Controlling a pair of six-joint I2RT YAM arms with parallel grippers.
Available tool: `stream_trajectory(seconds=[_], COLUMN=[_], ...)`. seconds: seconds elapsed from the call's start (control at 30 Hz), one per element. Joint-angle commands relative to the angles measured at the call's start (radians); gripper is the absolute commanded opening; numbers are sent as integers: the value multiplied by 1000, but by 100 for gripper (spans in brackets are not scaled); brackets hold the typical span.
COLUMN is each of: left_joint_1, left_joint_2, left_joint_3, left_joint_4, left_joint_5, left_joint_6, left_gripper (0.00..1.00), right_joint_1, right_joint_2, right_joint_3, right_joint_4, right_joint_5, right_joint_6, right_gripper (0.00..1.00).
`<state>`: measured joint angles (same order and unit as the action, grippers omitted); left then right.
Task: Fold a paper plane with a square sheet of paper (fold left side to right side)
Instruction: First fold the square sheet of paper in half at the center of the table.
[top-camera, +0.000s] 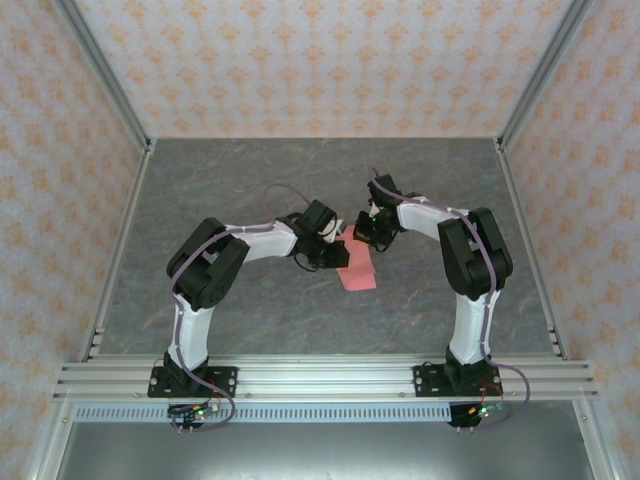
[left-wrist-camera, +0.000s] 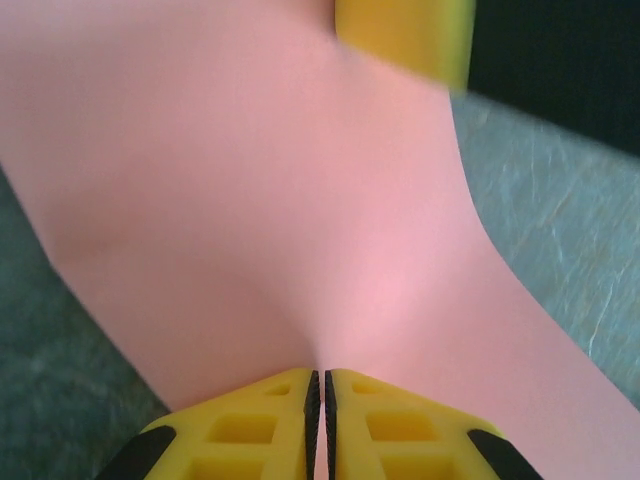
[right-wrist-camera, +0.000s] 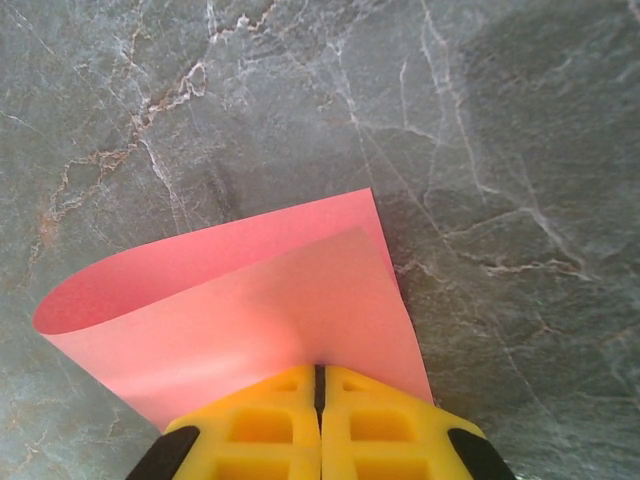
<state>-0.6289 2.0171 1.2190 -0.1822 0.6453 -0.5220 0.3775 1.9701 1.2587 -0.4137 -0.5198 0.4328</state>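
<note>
One jaw pair — right gripper (right-wrist-camera: 320, 372) — pinched the square sheet of paper (right-wrist-camera: 250, 300); edges needed aligning before creasing.

I count one sheet (top-camera: 358, 272), centre of the frame, on one desk (top-camera: 250, 320). Two arms are mine, the left arm (top-camera: 205, 270) and the right arm (top-camera: 470, 260), with four yellow fingers (left-wrist-camera: 250, 430), two apiece.

text: none legible | small boards at arm bases (top-camera: 193, 409): possibly marked, too small to tell
</note>
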Motion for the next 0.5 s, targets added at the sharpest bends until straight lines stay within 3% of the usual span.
stream_trajectory(seconds=[0.0, 0.47], left_joint_1=[-33, -116], left_joint_2=[-33, -101], left_joint_3=[-66, -222], left_joint_4=[-45, 61], left_joint_5=[-7, -26], left_joint_6=[8, -98], left_gripper=[15, 15], right_joint_1=[-2, -2], right_joint_2=[39, 32], right_joint_3=[-29, -43], right_joint_4=[-89, -82], right_joint_5=[95, 89], right_joint_6=[1, 11], right_gripper=[6, 6])
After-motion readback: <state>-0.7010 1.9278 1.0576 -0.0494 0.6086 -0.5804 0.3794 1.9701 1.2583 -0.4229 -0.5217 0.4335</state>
